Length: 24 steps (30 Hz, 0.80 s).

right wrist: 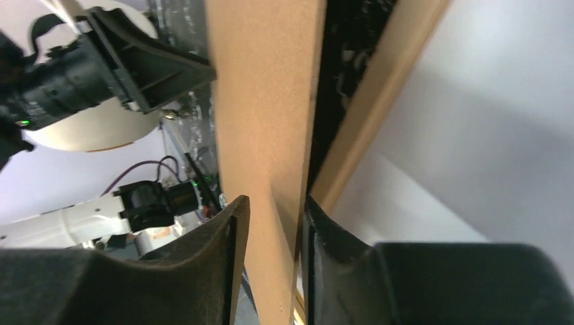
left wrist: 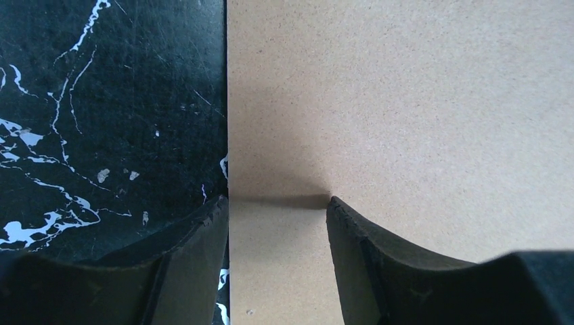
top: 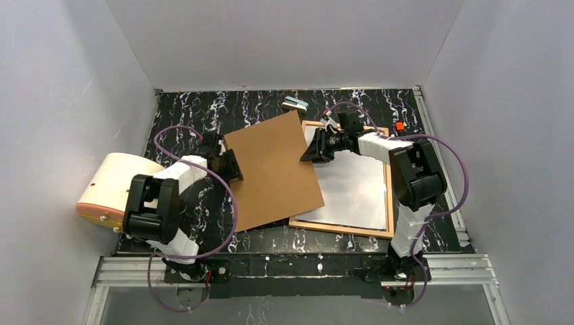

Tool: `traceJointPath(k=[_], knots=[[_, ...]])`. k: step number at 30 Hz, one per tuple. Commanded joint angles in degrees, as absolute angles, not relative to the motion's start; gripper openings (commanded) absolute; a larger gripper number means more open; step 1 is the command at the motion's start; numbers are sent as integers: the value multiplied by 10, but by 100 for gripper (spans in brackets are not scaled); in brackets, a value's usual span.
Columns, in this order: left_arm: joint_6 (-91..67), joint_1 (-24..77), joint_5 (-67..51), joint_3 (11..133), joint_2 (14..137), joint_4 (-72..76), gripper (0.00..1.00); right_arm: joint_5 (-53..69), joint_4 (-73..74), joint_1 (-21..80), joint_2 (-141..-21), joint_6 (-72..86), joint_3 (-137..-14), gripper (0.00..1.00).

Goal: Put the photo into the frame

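Top view: bright, even overhead light; light grey walls (top: 284, 40) well short of clipping. Your photo (top: 355, 186) shows a blank white face, no print visible.

Left wrist view: backing board (left wrist: 406, 101) grain and marble table (left wrist: 101, 101) sharp; fingers (left wrist: 189, 271) of the left gripper (left wrist: 277, 206) black, detail lost; thin shadow band on the board between them.

Right wrist view: board blurred, close to your lens; fingers (right wrist: 203, 271) of the right gripper (right wrist: 274, 203) underexposed.

Frame (top: 342, 228) lies flat on the right, thin light-wood border, slightly skewed. Photo (top: 355, 189) lies inside it (only a white face shows).
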<state>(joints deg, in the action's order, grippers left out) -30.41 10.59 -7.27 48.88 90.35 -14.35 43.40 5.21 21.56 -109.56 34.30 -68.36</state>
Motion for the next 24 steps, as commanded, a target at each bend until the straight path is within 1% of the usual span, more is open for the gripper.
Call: traceJointPath(k=[1, 3, 5, 8, 12, 13, 18, 22, 24], knots=[[-299, 112, -96, 505, 917, -145, 52, 544, -28, 232, -1071, 372, -684, 37], [-297, 112, -94, 509, 920, -145, 52, 547, -29, 232, -1076, 377, -687, 33], [-297, 112, -94, 512, 922, -146, 52, 545, -28, 233, -1075, 376, -690, 32], [-299, 112, -97, 517, 922, -145, 52, 537, -17, 232, -1074, 372, -698, 26], [-301, 112, -100, 529, 916, -150, 52, 506, -1, 231, -1065, 364, -710, 4], [-301, 112, -100, 534, 915, -152, 53, 496, -1, 231, -1059, 364, -712, 1], [-300, 111, -108, 567, 897, -171, 61, 447, 8, 223, -996, 380, -721, 1], [-301, 112, -115, 586, 878, -177, 66, 407, 6, 192, -934, 410, -737, 1], [-300, 112, -124, 595, 868, -177, 69, 384, 28, 173, -906, 413, -751, 1]])
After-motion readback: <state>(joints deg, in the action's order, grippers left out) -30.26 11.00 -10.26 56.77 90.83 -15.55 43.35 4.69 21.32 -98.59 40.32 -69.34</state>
